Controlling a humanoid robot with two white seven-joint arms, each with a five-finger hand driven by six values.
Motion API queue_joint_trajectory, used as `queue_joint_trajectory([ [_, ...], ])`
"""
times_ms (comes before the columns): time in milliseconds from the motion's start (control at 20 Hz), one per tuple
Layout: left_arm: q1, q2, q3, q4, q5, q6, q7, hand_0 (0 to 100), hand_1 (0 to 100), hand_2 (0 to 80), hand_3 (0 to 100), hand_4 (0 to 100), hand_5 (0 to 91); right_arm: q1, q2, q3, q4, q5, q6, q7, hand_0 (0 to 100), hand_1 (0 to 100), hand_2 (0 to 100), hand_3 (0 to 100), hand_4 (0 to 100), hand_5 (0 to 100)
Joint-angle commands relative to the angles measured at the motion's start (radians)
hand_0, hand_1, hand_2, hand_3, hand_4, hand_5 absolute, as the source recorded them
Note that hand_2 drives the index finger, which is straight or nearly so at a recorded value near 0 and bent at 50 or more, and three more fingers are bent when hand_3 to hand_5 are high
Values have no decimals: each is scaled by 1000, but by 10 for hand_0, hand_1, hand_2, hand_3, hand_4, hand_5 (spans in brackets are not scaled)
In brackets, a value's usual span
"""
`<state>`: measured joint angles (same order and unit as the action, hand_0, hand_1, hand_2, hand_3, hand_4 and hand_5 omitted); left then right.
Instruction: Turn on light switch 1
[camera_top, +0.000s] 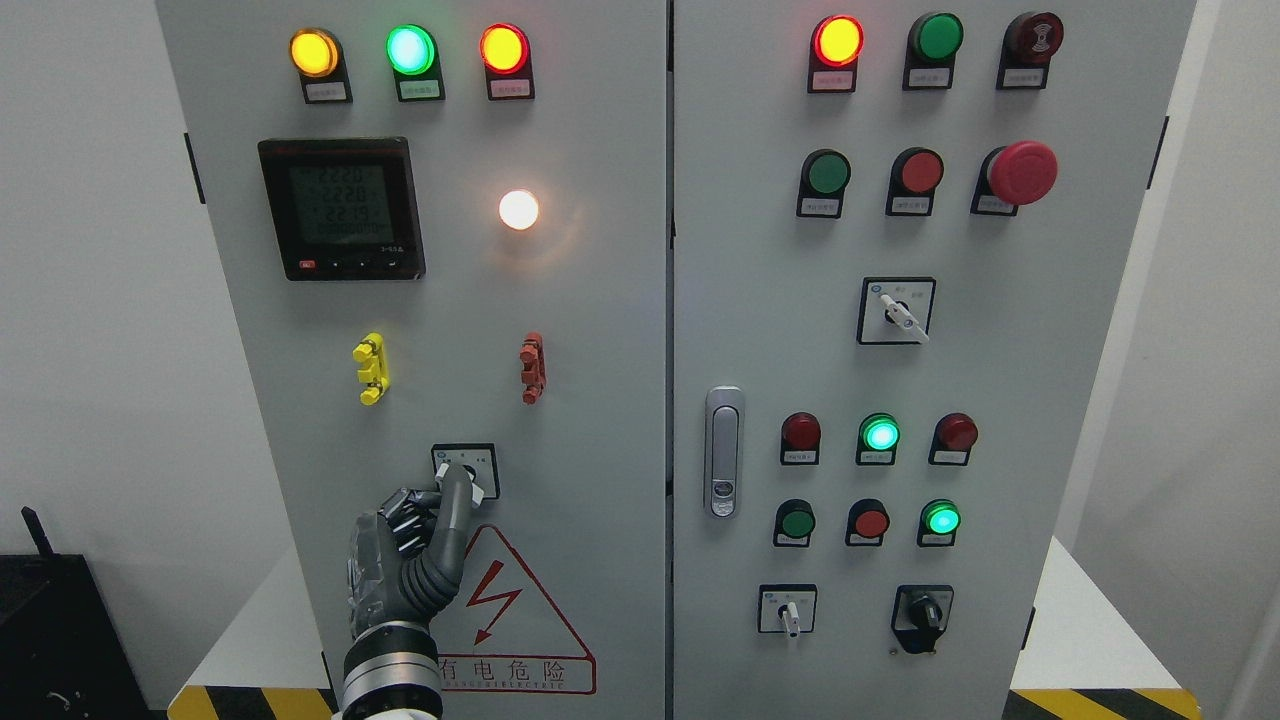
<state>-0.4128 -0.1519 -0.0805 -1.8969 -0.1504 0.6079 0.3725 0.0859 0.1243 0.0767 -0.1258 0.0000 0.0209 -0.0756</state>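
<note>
The left hand (415, 545) is coming up from the bottom edge of the picture, left of the middle, and is reaching to the lower part of the left cabinet door (600, 330). Its fingers (455, 500) are pressed together around the small rotary switch (470, 470), which is sitting just above the red warning triangle (520, 620). The upper finger is lying across the knob, so the knob itself is mostly hidden; I cannot tell in which position it is pointing.

Higher on the same door a white lamp (518, 209) is glowing, to the right of the digital meter (341, 208). Along the top edge of this door a yellow lamp (313, 52), a green lamp (410, 48) and a red lamp (503, 47) are shining. Between the meter and the switch, a yellow clip (371, 368) and a red clip (532, 367) are sticking out from the door.

On the right cabinet door (1040, 330) a metal door handle (723, 451) is standing near the left edge, and a red mushroom button (1022, 172) is sitting near the upper right corner.
</note>
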Motion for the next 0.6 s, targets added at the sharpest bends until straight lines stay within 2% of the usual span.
queue_joint_trajectory([
  [0,-1,0,-1,-1,0,-8,-4,315,381,654,1000,983,893,0,0,0,0,-25,1,0,0,0,0,0,0,0],
  [200,-3,0,-1,-1,15,-8,-4,242,374,656,1000,984,893,0,0,0,0,-25,1,0,0,0,0,0,0,0],
  [551,-1,0,-1,-1,15,-8,-4,181,375,656,1000,985,893,0,0,0,0,-25,1,0,0,0,0,0,0,0],
])
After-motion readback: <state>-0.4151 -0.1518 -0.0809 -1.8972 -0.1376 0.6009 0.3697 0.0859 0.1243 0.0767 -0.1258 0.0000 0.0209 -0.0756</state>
